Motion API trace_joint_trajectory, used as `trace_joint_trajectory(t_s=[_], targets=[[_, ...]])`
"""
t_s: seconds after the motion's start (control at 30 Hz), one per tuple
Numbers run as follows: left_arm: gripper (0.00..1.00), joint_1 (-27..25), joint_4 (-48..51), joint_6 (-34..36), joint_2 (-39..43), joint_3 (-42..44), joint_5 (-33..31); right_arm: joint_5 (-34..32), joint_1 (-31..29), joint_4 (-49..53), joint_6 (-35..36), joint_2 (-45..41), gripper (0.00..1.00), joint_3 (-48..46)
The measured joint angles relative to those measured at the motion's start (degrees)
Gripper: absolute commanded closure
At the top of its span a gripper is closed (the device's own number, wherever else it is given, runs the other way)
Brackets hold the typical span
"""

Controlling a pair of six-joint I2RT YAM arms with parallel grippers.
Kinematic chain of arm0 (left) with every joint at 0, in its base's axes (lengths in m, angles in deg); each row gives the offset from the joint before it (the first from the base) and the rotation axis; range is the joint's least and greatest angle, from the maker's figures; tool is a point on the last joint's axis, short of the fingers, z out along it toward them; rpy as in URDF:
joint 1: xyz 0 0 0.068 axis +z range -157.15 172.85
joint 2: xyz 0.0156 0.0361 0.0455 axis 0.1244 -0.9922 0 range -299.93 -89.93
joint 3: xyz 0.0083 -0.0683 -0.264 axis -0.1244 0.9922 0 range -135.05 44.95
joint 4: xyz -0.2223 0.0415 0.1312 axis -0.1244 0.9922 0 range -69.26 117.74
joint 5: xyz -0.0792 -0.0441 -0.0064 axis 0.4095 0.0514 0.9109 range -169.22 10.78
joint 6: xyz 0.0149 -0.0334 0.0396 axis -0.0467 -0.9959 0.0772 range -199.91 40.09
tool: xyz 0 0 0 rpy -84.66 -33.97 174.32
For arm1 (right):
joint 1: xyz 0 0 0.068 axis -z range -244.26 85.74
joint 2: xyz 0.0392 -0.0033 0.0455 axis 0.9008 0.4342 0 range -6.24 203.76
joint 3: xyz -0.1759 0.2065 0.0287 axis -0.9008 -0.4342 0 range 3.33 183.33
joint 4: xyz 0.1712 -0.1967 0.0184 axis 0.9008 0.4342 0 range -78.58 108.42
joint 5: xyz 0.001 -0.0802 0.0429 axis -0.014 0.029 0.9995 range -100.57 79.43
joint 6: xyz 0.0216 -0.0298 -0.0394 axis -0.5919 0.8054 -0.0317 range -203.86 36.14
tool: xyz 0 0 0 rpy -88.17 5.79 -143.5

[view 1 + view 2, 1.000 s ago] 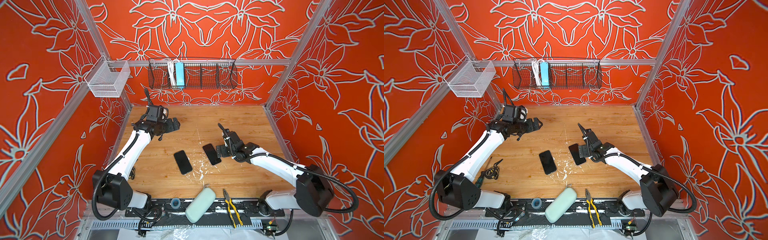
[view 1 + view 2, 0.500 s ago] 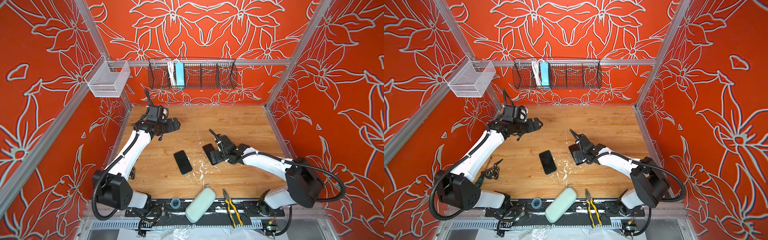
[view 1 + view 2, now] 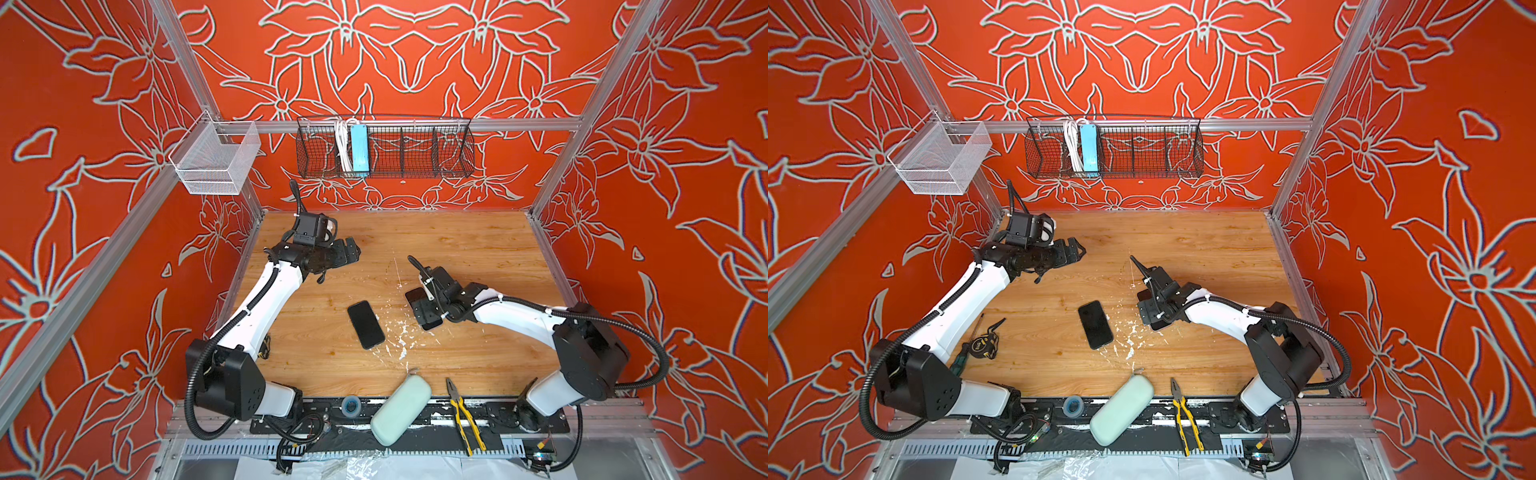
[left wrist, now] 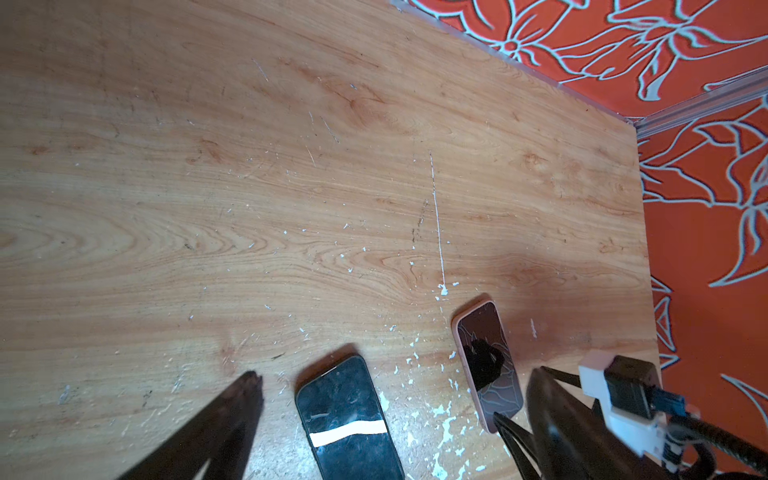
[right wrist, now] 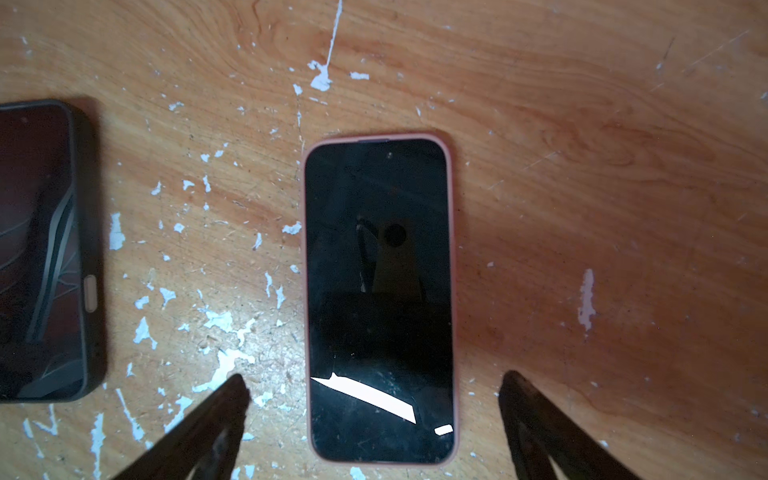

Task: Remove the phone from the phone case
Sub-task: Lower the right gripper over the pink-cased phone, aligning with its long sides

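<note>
— Phone (image 5: pixel 378 299): where does it lie?

— Flat on the wooden table (image 5: pixel 582 166), screen up, right of the table's middle in both top views. It sits fully inside the pink phone case (image 5: pixel 454 291). You see the case only as a thin rim round the dark screen.

— And my right gripper (image 5: pixel 374 380)?

— Your right gripper stands directly over the phone, pointing down. Its jaws are spread wide and hold nothing. In the right wrist view, the fingers (image 5: pixel 208 428) stand one on each long side of the phone, near one short end. Bare wood shows between each tip and the case rim. The tips do not touch the table.

— What lies next to it?

— A second phone (image 3: pixel 365 324) in a dark case, also flat and screen up. It lies near, on the side toward your left arm, apart from the pink case. White flecks (image 5: pixel 224 361) mark the wood between the two.

— My left gripper (image 3: pixel 353 252)?

— It hangs above the rear left of the table, well apart from both phones, jaws wide and empty.

— Anything further out?

— A pale green pouch (image 3: pixel 401 409) and yellow-handled pliers (image 3: pixel 463 411) lie at the table's front edge, well apart from the phones.
</note>
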Motion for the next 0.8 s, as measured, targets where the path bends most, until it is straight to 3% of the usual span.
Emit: trace_joint_trajectory(t_s=[0.8], targets=[[0.03,0.0,-0.5,-0.55,1.2,0.28,-1.9,1.16,-0.2,0.85,1.68,2.62,0.09,1.22]])
